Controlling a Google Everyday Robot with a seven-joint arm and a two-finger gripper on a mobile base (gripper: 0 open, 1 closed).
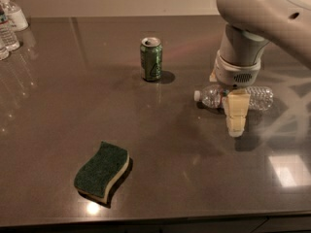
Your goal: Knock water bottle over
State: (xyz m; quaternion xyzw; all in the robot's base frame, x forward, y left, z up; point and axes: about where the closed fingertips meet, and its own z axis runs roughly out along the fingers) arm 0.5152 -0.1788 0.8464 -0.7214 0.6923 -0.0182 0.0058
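The water bottle point(212, 96) lies on its side on the dark table point(160, 144), at the right, white cap pointing left. It is clear ribbed plastic; its middle is hidden behind my gripper, so the label band hardly shows. My gripper point(236, 114) hangs from the grey arm point(252, 23) directly in front of the bottle, its cream-coloured fingers point(237, 111) pointing down just above the table. The bottle is not held.
A green can point(151, 58) stands upright left of the bottle. A green-and-yellow sponge point(101, 176) lies at the front left. Small clear bottles point(7, 33) and a white pump-top bottle point(13, 13) stand at the far left back corner.
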